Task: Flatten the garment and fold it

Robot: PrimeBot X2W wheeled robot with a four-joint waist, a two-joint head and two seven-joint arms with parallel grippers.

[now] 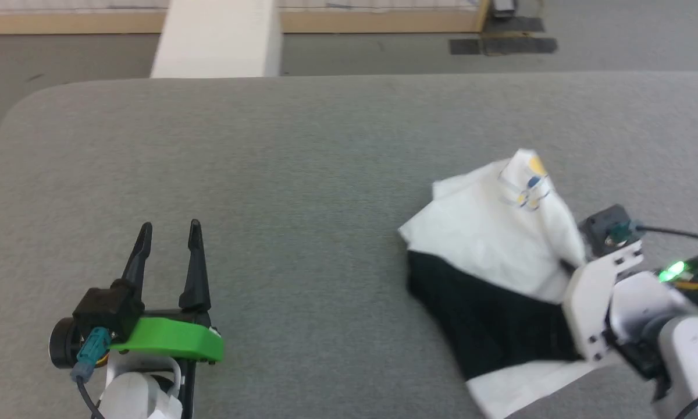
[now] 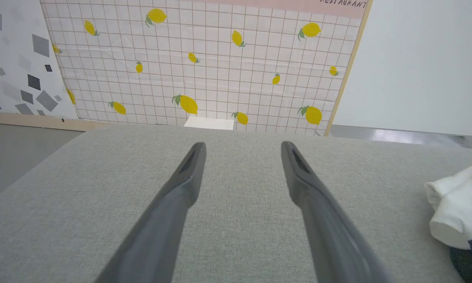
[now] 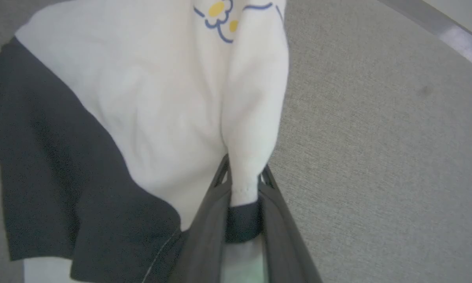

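grey table top bears garment, right gripper pinching it.

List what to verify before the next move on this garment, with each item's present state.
1. Grip: right gripper shut on a fold of the garment: ok.
2. Single layer in that grip: cannot tell.
3. Cloth lying flat: not ok, bunched in a heap.
4. Free arm: left gripper open, apart from the cloth: ok.
5. Room to spread: bare grey surface beside the heap: ok.
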